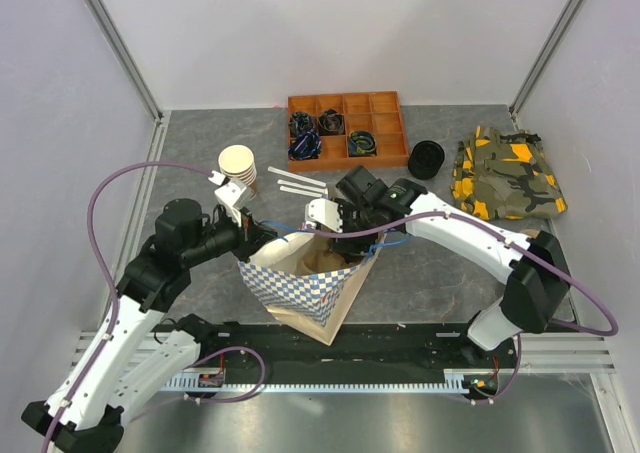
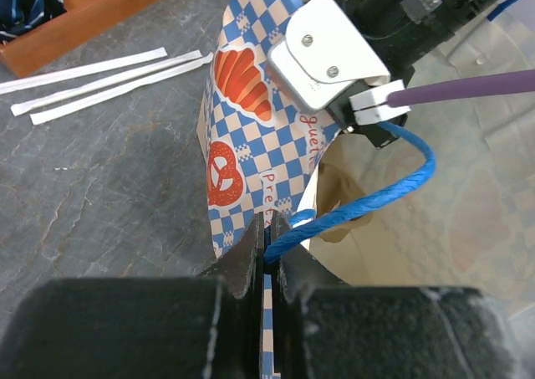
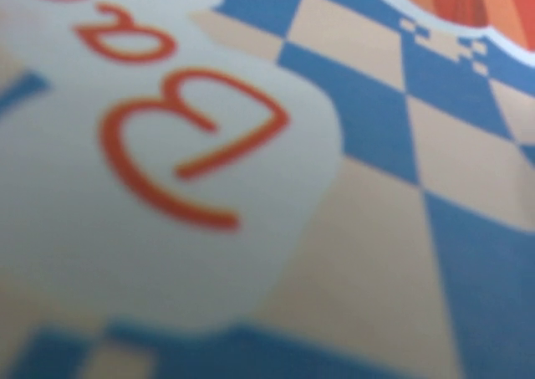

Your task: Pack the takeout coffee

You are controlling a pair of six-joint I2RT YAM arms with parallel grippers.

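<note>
A blue-checked paper bag (image 1: 300,288) stands at the middle of the table with both arms at its mouth. The left gripper (image 2: 267,260) is pinched tight on the bag's rim by the blue rope handle (image 2: 393,191). The right gripper (image 1: 335,216) is at the opposite rim, and I cannot tell its grip. Nor can I tell where the takeout coffee is, so what remains to be done with it is unclear.

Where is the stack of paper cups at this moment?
In the top view, the stack of paper cups stands left of centre, behind the checkered paper bag and just left of the white sticks.
</note>
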